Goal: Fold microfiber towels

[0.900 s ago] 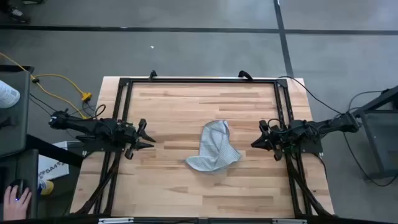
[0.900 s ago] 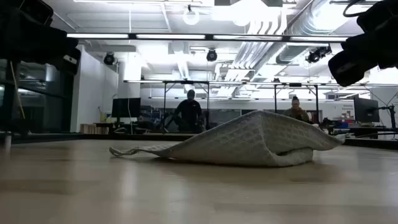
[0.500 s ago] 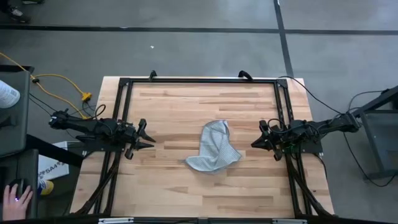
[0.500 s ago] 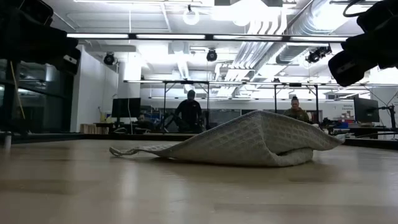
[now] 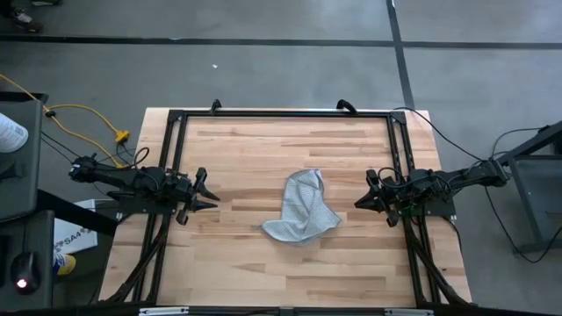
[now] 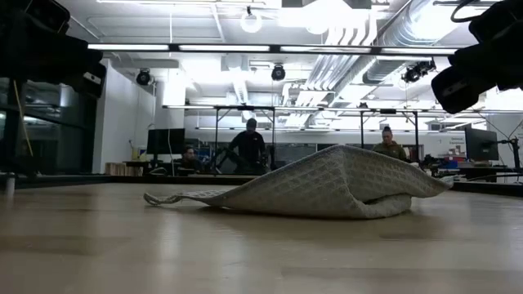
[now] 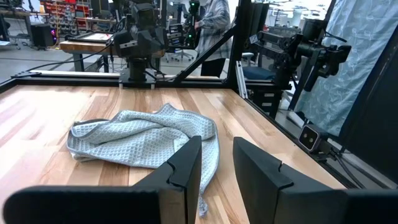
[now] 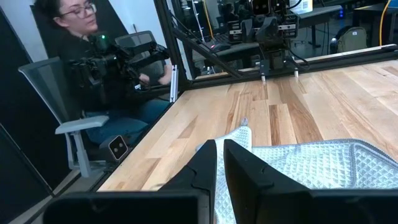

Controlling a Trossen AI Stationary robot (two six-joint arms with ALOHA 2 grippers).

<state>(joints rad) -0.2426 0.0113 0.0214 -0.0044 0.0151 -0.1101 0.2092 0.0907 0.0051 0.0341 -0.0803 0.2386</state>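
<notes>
the left gripper (image 5: 204, 192) waits with its fingers apart at the table's (image 5: 237, 263) left side, the right gripper (image 5: 363, 201) closed opposite; the crumpled towel (image 5: 301, 209) lies untouched between, so pinching a bunched layer could fold it crooked

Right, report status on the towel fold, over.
Left gripper fingers open, parked at table's left side. Right gripper fingers shut, empty, at right side. Crumpled grey-blue microfiber towel lies mid-table, untouched, unfolded. Nothing else on the wooden tabletop.
</notes>
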